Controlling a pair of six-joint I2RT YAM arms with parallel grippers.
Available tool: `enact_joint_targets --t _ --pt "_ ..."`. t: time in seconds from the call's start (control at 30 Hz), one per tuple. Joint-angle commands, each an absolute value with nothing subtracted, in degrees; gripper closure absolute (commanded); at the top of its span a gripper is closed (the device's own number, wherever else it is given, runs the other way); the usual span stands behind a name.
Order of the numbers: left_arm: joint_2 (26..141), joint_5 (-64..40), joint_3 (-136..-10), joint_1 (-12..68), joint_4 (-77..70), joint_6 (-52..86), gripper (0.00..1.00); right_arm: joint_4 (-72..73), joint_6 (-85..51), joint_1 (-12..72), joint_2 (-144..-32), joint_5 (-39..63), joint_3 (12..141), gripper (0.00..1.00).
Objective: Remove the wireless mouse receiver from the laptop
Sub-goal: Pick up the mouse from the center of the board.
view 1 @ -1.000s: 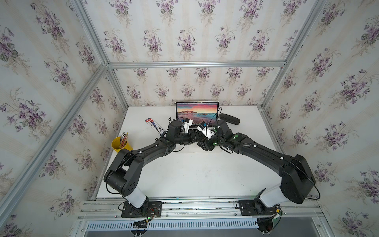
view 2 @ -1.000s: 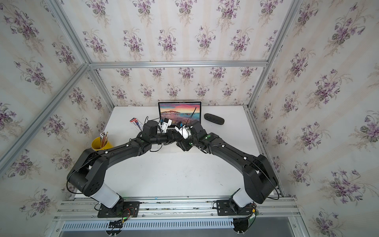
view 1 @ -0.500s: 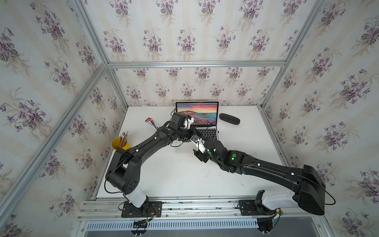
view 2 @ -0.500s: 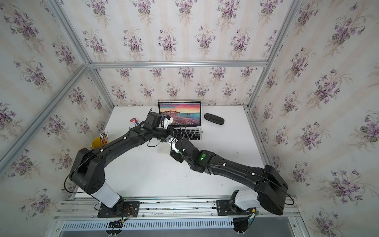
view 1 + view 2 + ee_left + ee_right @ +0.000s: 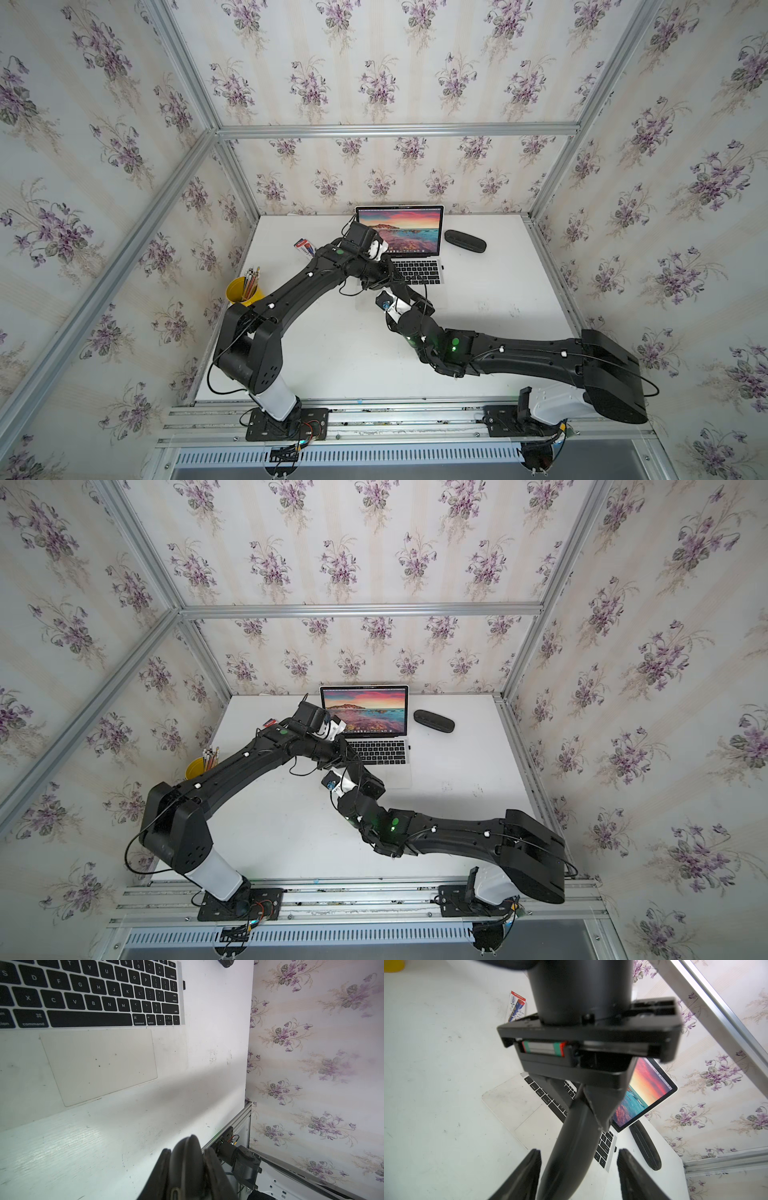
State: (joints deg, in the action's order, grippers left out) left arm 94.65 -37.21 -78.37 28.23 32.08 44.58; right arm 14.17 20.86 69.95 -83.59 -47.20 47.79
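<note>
**Both top views.** You see the laptop (image 5: pixel 415 254) open; the receiver (image 5: pixel 442 268) juts from its right edge, beside the keyboard (image 5: pixel 419 272). Well left of the laptop a yellow cup (image 5: pixel 235 291) holds pencils (image 5: pixel 251 276); a shut case (image 5: pixel 465 241) lies just right of the screen (image 5: pixel 411 228).

**Left wrist view.** Your left gripper (image 5: pixel 187 1151) is clamped on the mouse (image 5: pixel 187 1165), near the laptop's front edge.

**Right wrist view.** Your right gripper (image 5: pixel 579 1151) stands agape; the mouse hangs between its fingers (image 5: pixel 631 1174), clear of one; whether it touches the other, you cannot tell.
</note>
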Motion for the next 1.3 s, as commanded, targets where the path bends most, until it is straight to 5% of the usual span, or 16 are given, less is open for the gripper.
enact_joint_targets --t 0.0,0.73,0.9,1.03,1.2,1.27 --pt "93.9 -37.2 -79.3 28.1 33.2 45.1 1.0 16.7 20.9 70.0 -84.6 -51.1 48.2 0.38" --pt "92.3 -39.9 -77.1 28.1 31.6 47.0 1.0 24.3 25.3 70.0 -88.6 -57.4 47.0 0.57" --pt "91.5 -40.0 -76.8 28.1 31.7 47.1 1.0 25.4 26.0 70.0 -88.7 -58.0 46.7 0.73" --pt "90.9 -40.0 -76.3 28.1 31.5 47.1 1.0 26.0 26.4 70.0 -88.7 -58.5 46.5 0.97" --pt "89.8 -40.0 -75.6 28.1 30.9 47.0 1.0 25.9 26.6 70.0 -88.6 -58.3 46.4 1.0" --pt "89.3 -40.1 -75.3 28.1 30.3 46.7 0.89 25.9 26.6 70.0 -88.4 -58.3 46.5 1.0"
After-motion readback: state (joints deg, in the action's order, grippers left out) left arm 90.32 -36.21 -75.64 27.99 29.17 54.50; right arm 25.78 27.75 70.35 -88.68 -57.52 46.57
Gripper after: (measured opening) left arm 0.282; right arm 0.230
